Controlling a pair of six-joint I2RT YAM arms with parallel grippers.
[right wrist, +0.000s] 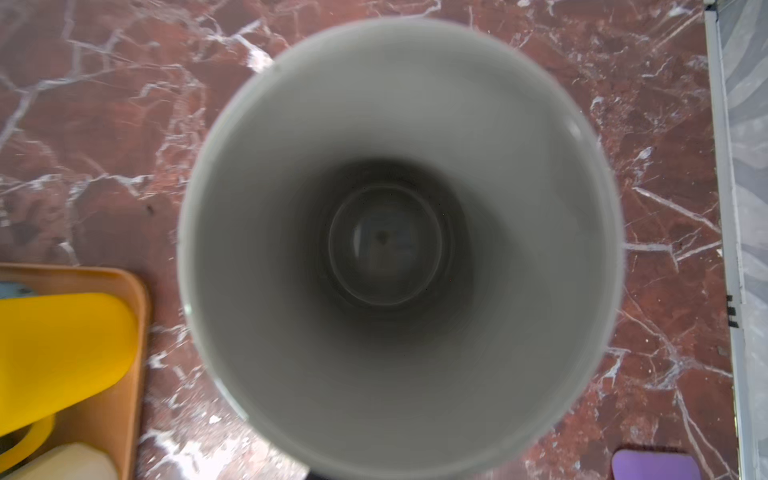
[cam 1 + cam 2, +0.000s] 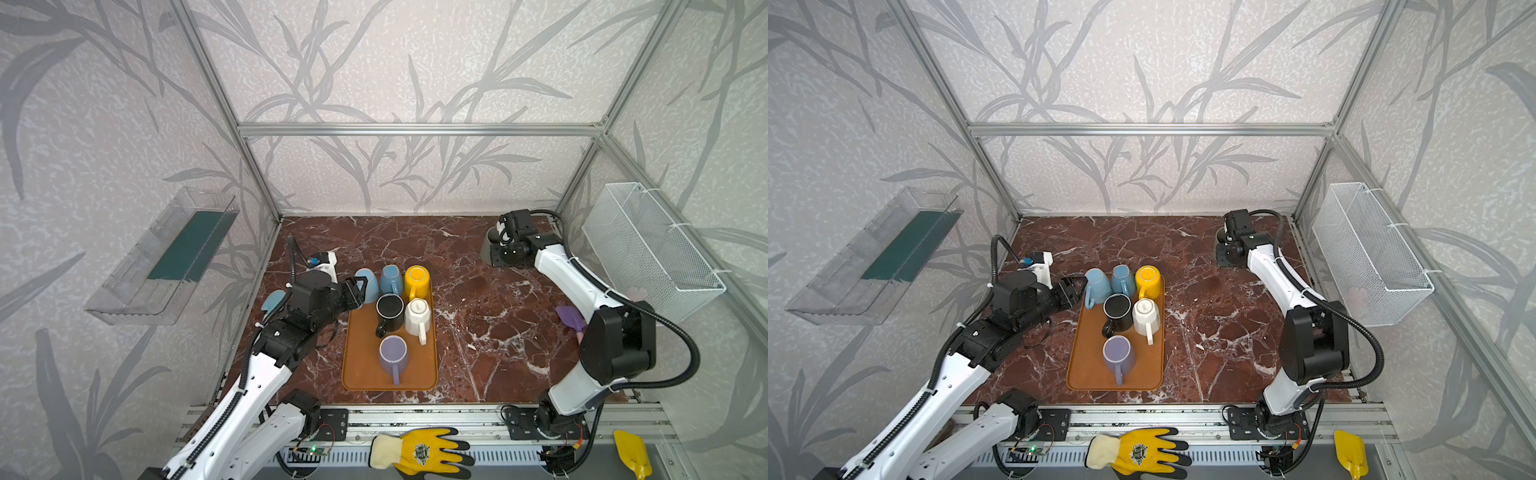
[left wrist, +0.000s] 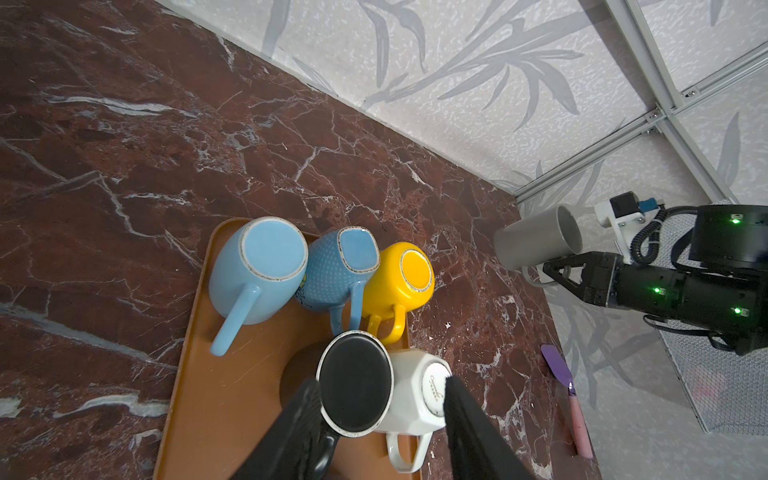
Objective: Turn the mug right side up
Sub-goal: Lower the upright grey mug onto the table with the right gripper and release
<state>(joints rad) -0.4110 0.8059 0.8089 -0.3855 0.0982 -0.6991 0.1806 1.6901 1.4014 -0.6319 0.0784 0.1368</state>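
Grey mug (image 3: 536, 241) seemed stiff, slippery and breakable; the right gripper (image 3: 550, 269) was closed on its handle, the left gripper (image 2: 359, 293) stood open.

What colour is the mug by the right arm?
The mug is plain grey, clearest in the left wrist view.

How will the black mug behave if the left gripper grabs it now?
The black mug looks like glazed ceramic: probably rigid, possibly slippery. It stands base up on its wide rim, so it is unlikely to tip. The white mug sits tight beside it and may get nudged.
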